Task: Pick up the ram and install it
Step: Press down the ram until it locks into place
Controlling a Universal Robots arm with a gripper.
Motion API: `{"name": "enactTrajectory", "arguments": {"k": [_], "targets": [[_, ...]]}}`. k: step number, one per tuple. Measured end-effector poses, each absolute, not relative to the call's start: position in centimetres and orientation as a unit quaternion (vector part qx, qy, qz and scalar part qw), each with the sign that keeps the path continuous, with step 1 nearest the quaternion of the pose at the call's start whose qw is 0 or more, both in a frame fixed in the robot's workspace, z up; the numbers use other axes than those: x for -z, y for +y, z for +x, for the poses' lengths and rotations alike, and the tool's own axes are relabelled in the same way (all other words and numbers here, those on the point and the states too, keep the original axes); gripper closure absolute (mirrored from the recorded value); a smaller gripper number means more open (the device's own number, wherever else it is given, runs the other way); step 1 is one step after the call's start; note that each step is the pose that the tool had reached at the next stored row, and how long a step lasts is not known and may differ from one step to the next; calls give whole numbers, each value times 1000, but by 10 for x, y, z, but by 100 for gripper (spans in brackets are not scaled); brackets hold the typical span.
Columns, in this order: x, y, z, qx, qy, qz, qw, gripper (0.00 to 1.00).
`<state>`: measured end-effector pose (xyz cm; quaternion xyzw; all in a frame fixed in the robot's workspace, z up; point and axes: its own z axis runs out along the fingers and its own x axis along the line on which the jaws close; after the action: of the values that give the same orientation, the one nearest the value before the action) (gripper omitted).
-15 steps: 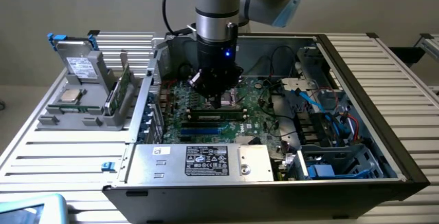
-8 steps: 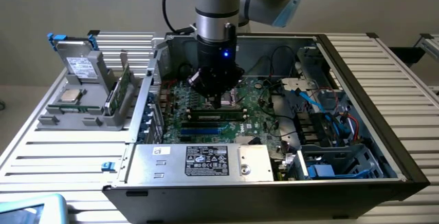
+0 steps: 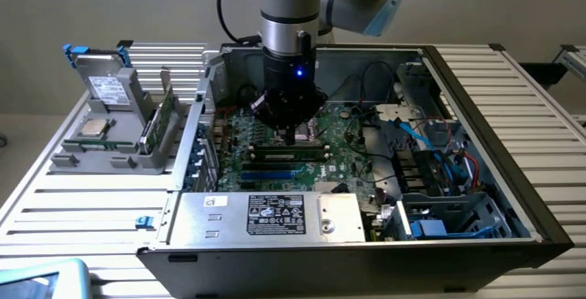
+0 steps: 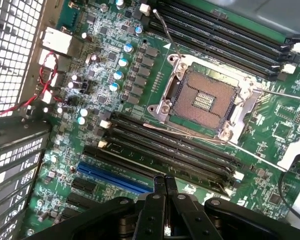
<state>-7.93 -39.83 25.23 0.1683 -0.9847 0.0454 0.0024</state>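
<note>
Tool [image 3: 295,134] clenched, holding nothing — tips pressed on the ram [image 3: 291,152], which lies in its slot on the motherboard [image 3: 353,145]. You'd best push straight down, evenly — watch both end latches.

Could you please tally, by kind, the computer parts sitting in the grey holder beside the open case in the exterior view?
Silver drive: 1
Green ram stick: 1
Square processor chip: 1
Green expansion card: 1
Total: 4
</note>
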Motion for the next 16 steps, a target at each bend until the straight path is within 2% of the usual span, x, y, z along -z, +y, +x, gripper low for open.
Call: {"name": "enactTrajectory", "arguments": {"k": [11,16], "targets": [[-252,-398,-79,-59,-992,114,3,89],[-252,-398,-79,-61,-995,84,4,89]]}}
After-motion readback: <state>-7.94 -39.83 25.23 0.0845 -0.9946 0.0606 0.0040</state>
